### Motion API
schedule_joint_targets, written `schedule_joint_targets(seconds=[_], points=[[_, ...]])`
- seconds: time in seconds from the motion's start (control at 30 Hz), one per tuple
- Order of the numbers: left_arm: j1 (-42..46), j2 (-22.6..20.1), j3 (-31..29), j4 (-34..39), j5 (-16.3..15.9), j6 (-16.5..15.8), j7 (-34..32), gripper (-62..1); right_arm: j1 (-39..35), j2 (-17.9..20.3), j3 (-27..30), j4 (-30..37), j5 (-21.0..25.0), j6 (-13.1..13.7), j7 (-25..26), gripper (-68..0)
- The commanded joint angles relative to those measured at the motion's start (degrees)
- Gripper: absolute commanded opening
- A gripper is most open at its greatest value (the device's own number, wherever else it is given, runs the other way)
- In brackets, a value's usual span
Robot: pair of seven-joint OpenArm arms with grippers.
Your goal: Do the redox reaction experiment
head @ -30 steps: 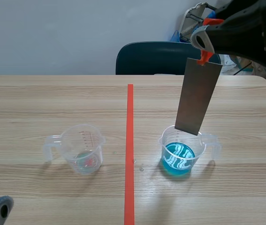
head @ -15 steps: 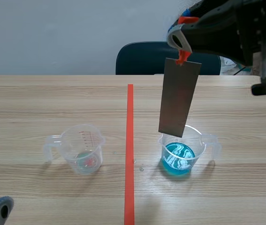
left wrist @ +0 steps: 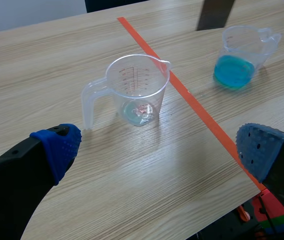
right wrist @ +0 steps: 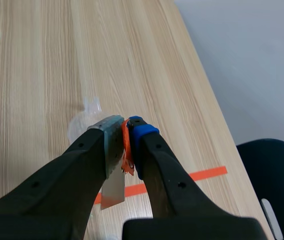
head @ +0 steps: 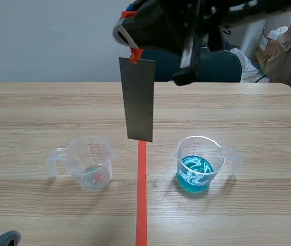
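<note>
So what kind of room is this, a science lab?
Probably a plain workroom used as a small lab: a wooden table, a clear measuring cup, a cup of blue liquid, and a dark chair behind.

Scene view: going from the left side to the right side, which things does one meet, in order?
In order: left end effector → clear cup → hanging metal plate → cup with blue liquid.
</note>
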Motion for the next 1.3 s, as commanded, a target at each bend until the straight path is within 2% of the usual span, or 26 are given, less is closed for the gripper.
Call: schedule_joint_targets(seconds=[0.0, 0.33, 0.67, 1.27], points=[[-0.33, 0.28, 0.04, 0.28, 0.02, -0.17, -1.05, 1.4, 2.64, -0.98, -0.7, -1.64, 0.17, 0.42, 0.09, -66.9], [-3.98, 0.31, 0.04, 0.28, 0.02, -0.13, 0.07, 1.4, 10.82, -9.35, -7.69, -12.44, -1.09, 0.42, -0.2, -66.9], [-3.98, 0.28, 0.04, 0.28, 0.02, -0.13, 0.11, 1.4, 13.05, -16.04, -11.5, -19.02, -4.11, 0.42, -0.26, -66.9], [-3.98, 0.28, 0.04, 0.28, 0.02, -0.33, 0.11, 1.4, 13.03, -19.8, -15.61, -19.74, -6.64, 0.42, -0.2, -66.9]])
